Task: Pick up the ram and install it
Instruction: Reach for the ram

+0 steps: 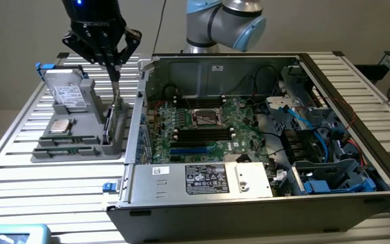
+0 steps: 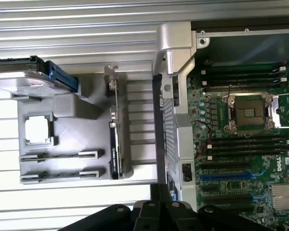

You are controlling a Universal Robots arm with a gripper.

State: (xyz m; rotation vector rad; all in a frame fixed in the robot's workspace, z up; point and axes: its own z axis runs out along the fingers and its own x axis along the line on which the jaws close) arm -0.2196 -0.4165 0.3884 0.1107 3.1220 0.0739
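Observation:
My gripper [image 1: 117, 96] hangs over the exterior view's left side. Its long thin fingers are shut together, pointing down, with nothing visible between them. Below it stands a grey parts holder [image 1: 79, 147]. The ram [image 1: 63, 151], a thin green stick with a white label, lies in a slot at the holder's near end, apart from the fingers. In the wrist view the shut gripper [image 2: 157, 84] reaches out between the holder [image 2: 62, 110] and the case wall, and the ram slots [image 2: 62, 175] lie off to one side. The motherboard's long black memory slots [image 1: 202, 133] [image 2: 245, 144] sit inside the open case.
A taller green expansion card [image 1: 117, 122] [image 2: 114, 144] stands upright in the holder just under the fingertips. The holder also carries a hard drive [image 1: 66, 91] and a processor chip [image 1: 61, 127]. The open computer case [image 1: 140, 101] rises right beside the gripper, with cables and drive bays at the exterior view's right.

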